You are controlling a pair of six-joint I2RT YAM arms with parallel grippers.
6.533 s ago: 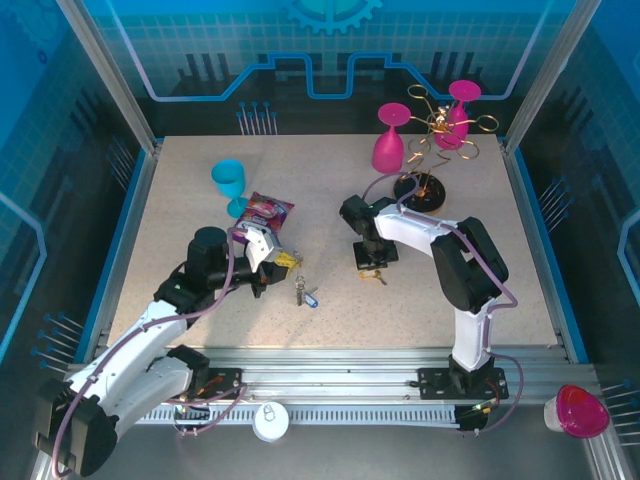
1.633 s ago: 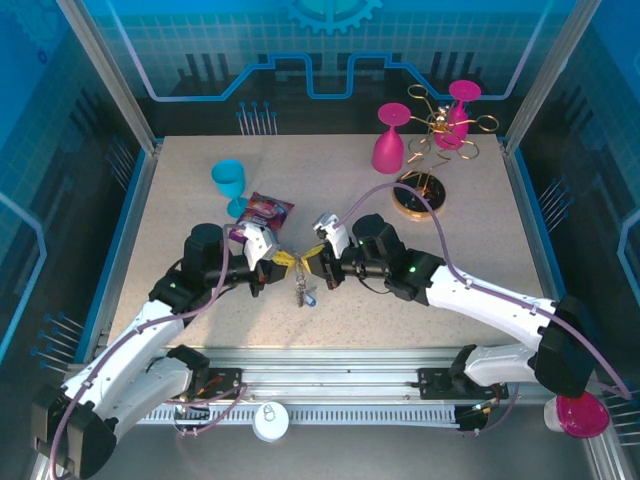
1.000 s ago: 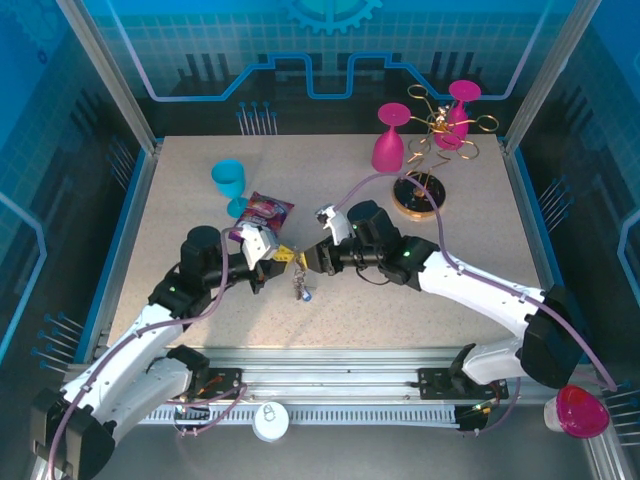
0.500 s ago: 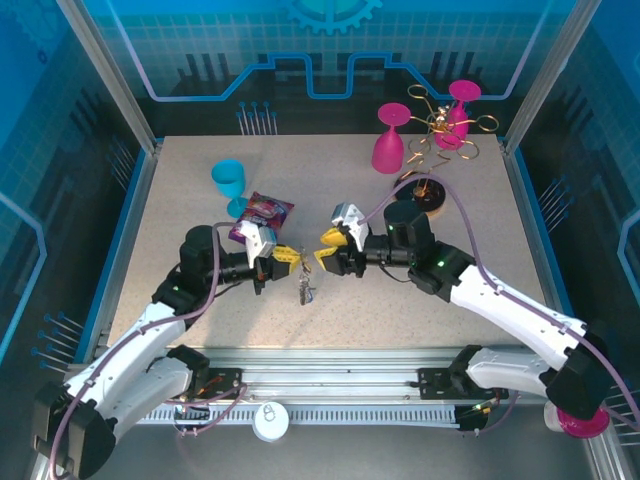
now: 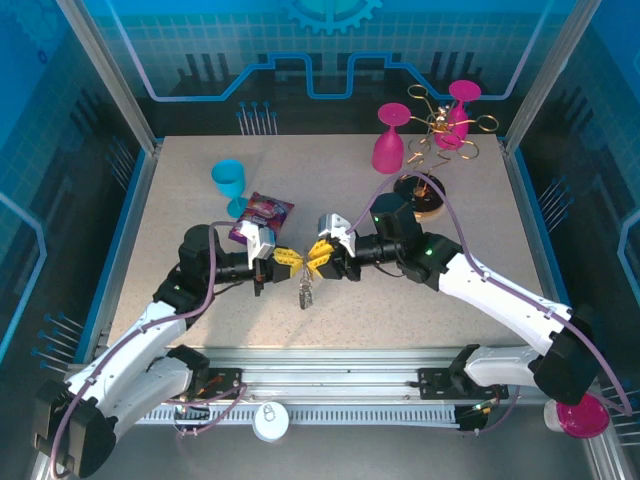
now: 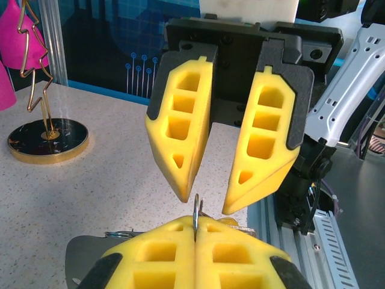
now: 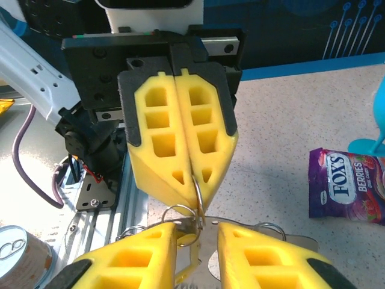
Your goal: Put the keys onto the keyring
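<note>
Blue-lit panels wall in a speckled beige table (image 5: 300,170), and the work sits near its middle, a little toward the near edge. The left gripper (image 5: 287,257) and the right gripper (image 5: 317,259) meet there tip to tip. The left jaws are closed on the keyring (image 7: 197,180), a thin wire loop pinched edge-on so that a short arc stands out of the yellow foam. The right jaws stand apart, and in the left wrist view their tips sit just either side of that arc. Below the meeting point a small cluster of keys (image 5: 304,291) dangles. These keys are already threaded on the ring.

The ring looks light, stiff and springy, and probably slippery against soft foam, so a sideways push may twist it in the grip. A key is flat and tiny. I judge it best taken by its head with the hole left free, and the ring held near its split but not over it.

A candy packet (image 5: 262,212) lies just beyond the left gripper toward the far edge, with a blue cup (image 5: 228,183) past it toward the far left corner. A pink cup (image 5: 389,145) and a gold wire stand (image 6: 45,141) stand close together near the far right corner. Toward the near edge the surface offers open room for either arm.
</note>
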